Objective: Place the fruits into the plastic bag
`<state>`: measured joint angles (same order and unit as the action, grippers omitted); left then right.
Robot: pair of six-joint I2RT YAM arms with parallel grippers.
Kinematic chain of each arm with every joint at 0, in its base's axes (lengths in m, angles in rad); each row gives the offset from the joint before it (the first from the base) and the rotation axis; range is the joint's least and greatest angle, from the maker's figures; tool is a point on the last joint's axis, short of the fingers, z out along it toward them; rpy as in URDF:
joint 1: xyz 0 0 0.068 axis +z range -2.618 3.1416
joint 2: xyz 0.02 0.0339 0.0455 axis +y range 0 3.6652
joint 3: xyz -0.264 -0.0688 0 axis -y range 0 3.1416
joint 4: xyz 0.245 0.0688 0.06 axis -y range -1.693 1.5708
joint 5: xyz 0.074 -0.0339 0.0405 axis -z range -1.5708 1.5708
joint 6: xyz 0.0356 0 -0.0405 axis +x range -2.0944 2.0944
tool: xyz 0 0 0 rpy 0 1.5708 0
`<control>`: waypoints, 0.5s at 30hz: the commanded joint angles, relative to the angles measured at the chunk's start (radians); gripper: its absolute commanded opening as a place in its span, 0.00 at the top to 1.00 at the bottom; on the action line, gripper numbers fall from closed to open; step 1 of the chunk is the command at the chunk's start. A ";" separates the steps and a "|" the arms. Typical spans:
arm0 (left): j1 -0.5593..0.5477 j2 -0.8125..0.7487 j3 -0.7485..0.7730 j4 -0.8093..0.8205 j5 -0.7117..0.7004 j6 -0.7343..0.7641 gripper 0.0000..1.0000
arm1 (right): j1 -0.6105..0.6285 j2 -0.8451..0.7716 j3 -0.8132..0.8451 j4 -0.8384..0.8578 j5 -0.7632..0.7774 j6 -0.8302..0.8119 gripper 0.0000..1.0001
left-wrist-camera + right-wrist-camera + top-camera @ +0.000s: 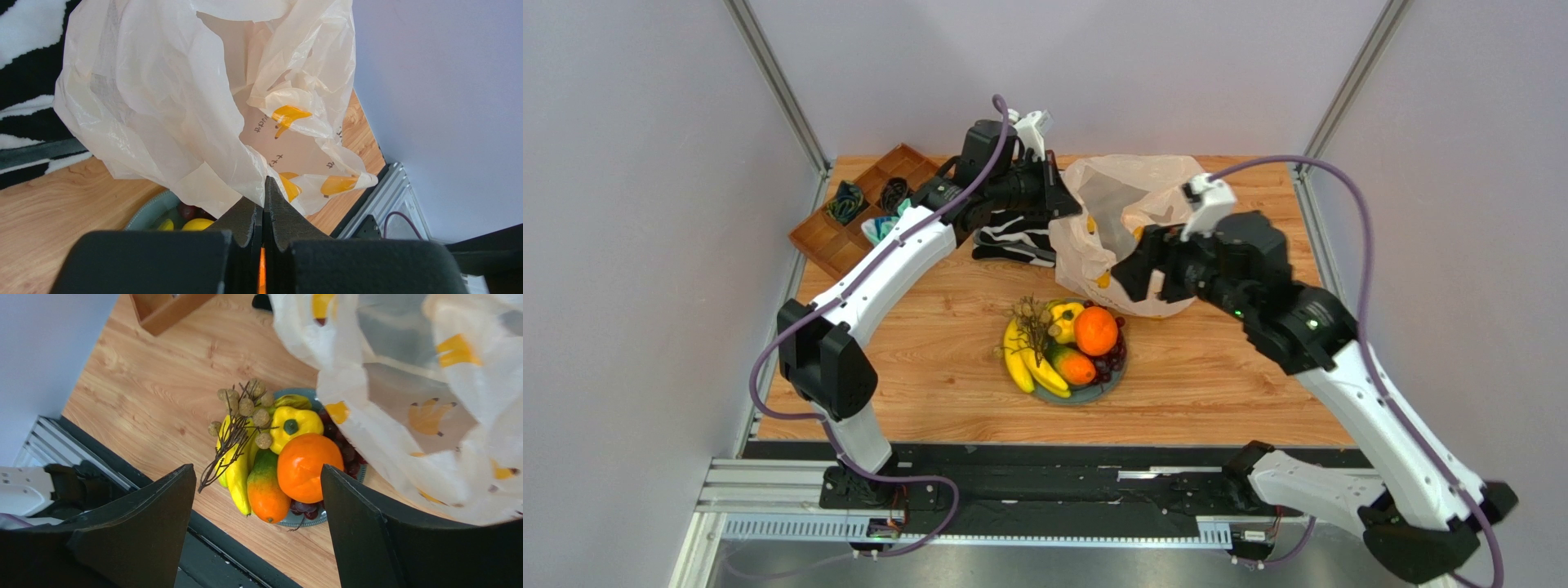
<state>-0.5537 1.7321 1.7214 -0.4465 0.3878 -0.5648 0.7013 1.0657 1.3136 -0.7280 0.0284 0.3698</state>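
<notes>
The plastic bag (1130, 208) is held up at the back of the table. My left gripper (1060, 202) is shut on its left rim, the film pinched between the fingertips (273, 202) in the left wrist view, where the bag (166, 110) hangs open. My right gripper (1136, 263) is open and empty in front of the bag (430, 416), above the fruits. On the grey plate (1100, 395) lie the bananas (1024, 361), orange (1096, 330), small yellow fruit (1064, 321), orange-green fruit (1074, 365), dark grapes (1114, 358) and a dried sprig with pale round pods.
A zebra-striped cloth (1016, 239) lies under my left gripper, beside the bag. A wooden tray (867, 208) with dark small items stands at the back left corner. Bare wood lies left and right of the plate. A black rail runs along the near edge.
</notes>
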 commanded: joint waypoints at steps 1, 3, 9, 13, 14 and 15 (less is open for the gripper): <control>0.012 -0.034 -0.011 0.005 0.003 0.025 1.00 | 0.119 0.124 0.047 0.038 0.085 -0.011 0.22; 0.015 -0.034 -0.014 0.005 0.002 0.019 1.00 | 0.150 0.198 0.085 0.010 0.088 -0.011 0.22; 0.017 -0.017 0.012 0.011 0.016 0.000 1.00 | 0.208 0.306 0.104 -0.011 0.091 0.015 0.24; 0.017 -0.013 0.015 0.006 0.020 0.000 1.00 | 0.228 0.367 0.107 -0.005 0.062 0.038 0.25; 0.017 -0.012 0.014 0.006 0.022 -0.003 1.00 | 0.234 0.376 0.108 -0.005 0.056 0.044 0.25; 0.017 -0.012 0.014 0.006 0.022 -0.003 1.00 | 0.237 0.384 0.107 -0.002 0.054 0.046 0.25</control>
<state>-0.5407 1.7321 1.7084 -0.4488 0.3912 -0.5632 0.9218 1.4223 1.3735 -0.7494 0.0940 0.3859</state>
